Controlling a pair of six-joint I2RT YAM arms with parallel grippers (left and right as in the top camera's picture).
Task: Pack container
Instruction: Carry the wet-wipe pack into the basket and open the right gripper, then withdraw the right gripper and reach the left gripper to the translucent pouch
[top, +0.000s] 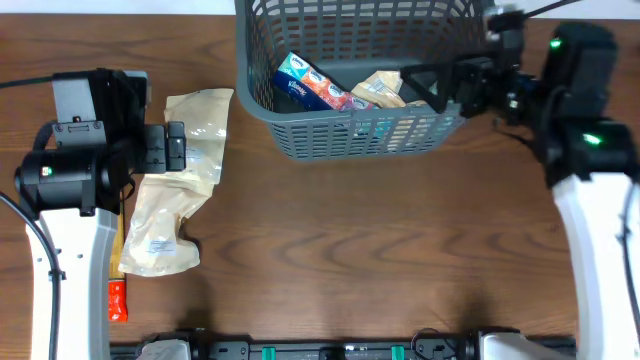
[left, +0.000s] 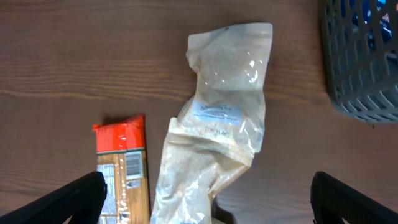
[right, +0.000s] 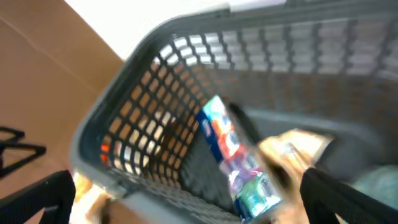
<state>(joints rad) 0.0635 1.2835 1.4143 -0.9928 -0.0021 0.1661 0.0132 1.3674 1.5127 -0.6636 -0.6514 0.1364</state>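
The dark grey lattice basket (top: 262, 95) stands at the back centre and holds a colourful blue pack (top: 310, 85) and a tan packet (top: 385, 88). My right gripper (top: 415, 85) is open and empty, over the basket's right side. The blurred right wrist view shows the basket (right: 118, 124), the colourful pack (right: 236, 155) and my open jaws (right: 193, 205). My left gripper (top: 175, 148) is open above a clear bag of tan contents (top: 200, 130). In the left wrist view the bag (left: 227, 118) lies between my open fingers (left: 211, 208).
A second tan bag (top: 160, 235) lies in front of the first. An orange-red packet (top: 118, 300) lies at the front left and also shows in the left wrist view (left: 121, 165). The basket's corner (left: 360, 68) is at that view's right edge.
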